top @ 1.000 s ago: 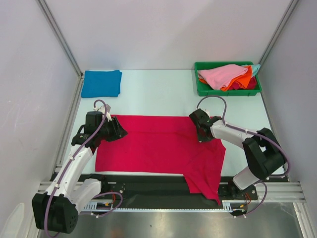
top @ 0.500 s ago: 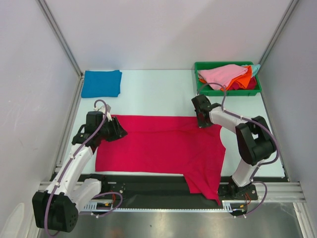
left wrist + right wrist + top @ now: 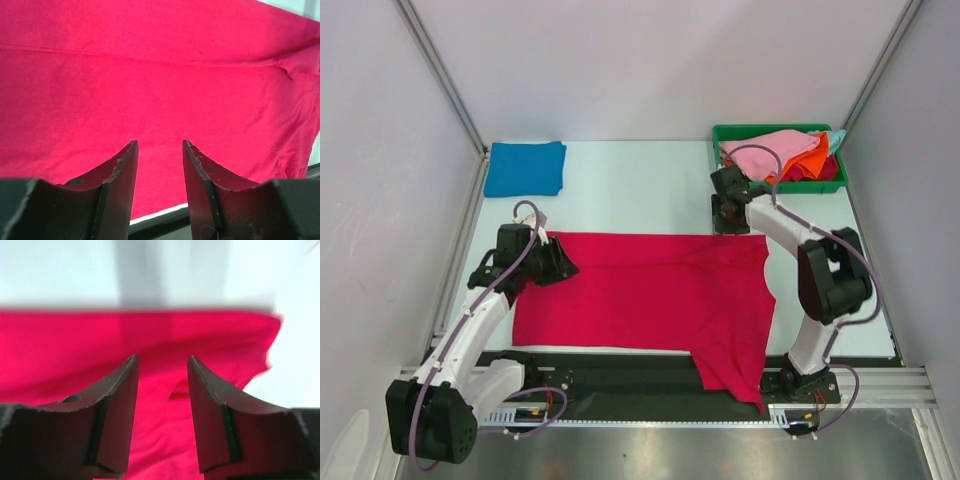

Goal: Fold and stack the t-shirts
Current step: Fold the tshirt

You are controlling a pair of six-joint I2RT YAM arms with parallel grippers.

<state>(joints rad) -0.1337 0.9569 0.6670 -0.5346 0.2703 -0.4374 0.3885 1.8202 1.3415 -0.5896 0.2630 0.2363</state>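
- Cloth first: the crimson t-shirt (image 3: 640, 295) lies spread flat across the middle of the table (image 3: 640, 190). Its near right part spills over the near edge toward the arm bases.
- It seems to be laid out wide so that it can be folded.
- The left gripper (image 3: 159, 144) sits over the shirt's far left corner with its jaws parted to a middling gap. Nothing is between them, only red fabric beneath.
- The right gripper (image 3: 161, 359) hangs just past the far right corner, jaws apart and empty. With an arm at each far corner, that edge lies straight.
- The fabric looks soft and plain, with one long crease along the far side and small ripples at the right.
- A blue t-shirt (image 3: 525, 168) rests folded at the far left, probably the start of the stack.
- Pink (image 3: 770, 152) and orange (image 3: 810, 165) shirts sit heaped in the green bin (image 3: 725, 180).
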